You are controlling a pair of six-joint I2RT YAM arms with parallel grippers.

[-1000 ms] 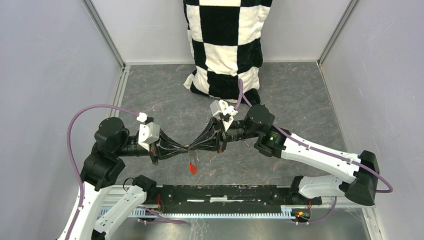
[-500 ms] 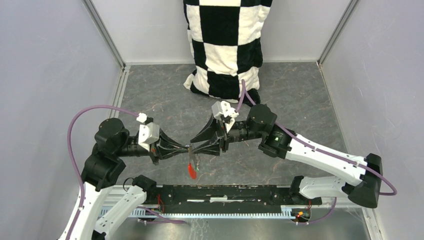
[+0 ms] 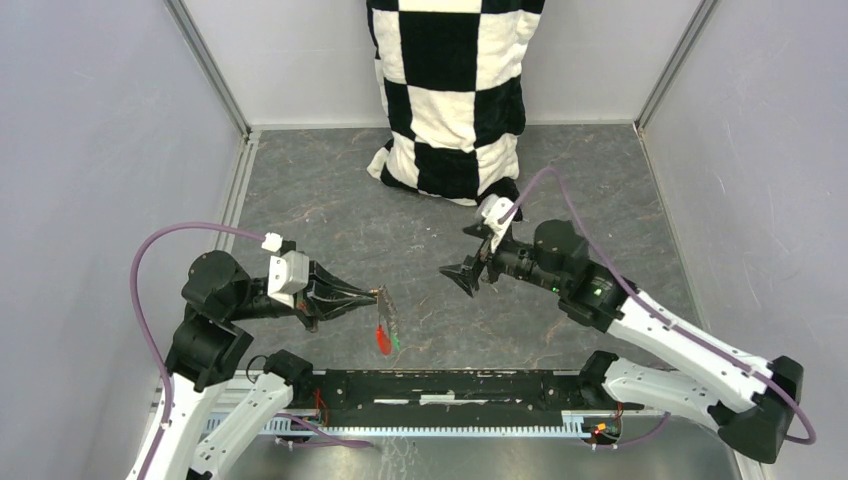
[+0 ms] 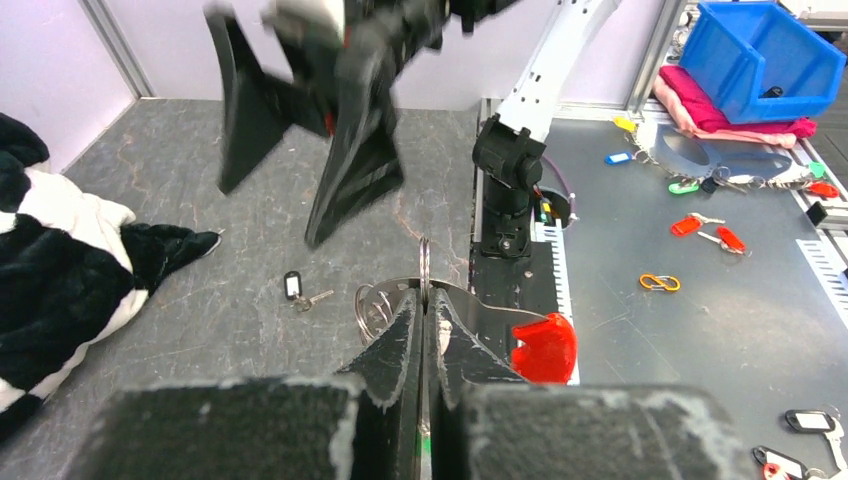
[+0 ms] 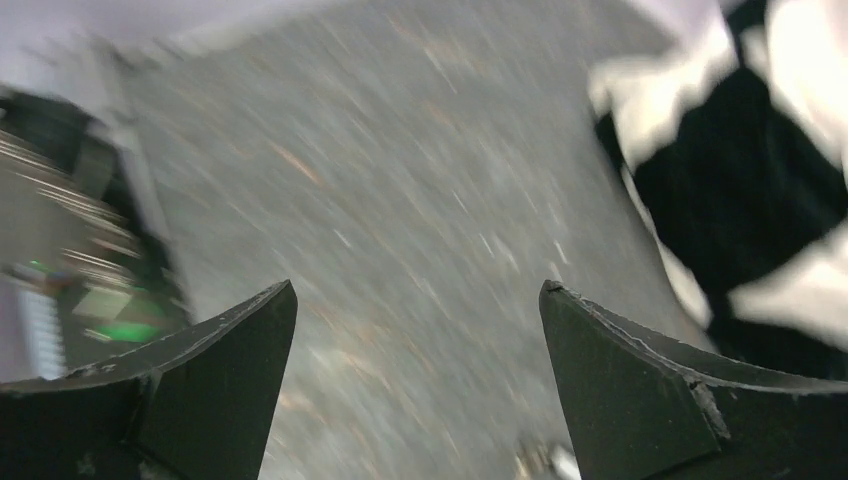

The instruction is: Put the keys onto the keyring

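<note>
The left fingers [image 4: 400,345] are pressed shut on the thin metal keyring [image 4: 424,268], gripping it edge-on so the ring stands upright out of their tips. Its red tag [image 4: 545,348] hangs just below them, and in the top view a green key [image 3: 395,343] dangles touching the tag, too small to tell how it is attached. Farther out, the black key [image 4: 293,286] lies flat on the grey counter [image 4: 180,200], apart from both pairs of fingers. The right fingers [image 5: 620,370] are spread wide with nothing between them, raised over the counter and well apart from the keyring. A checkered cloth [image 3: 450,90] is heaped against the back wall
</note>
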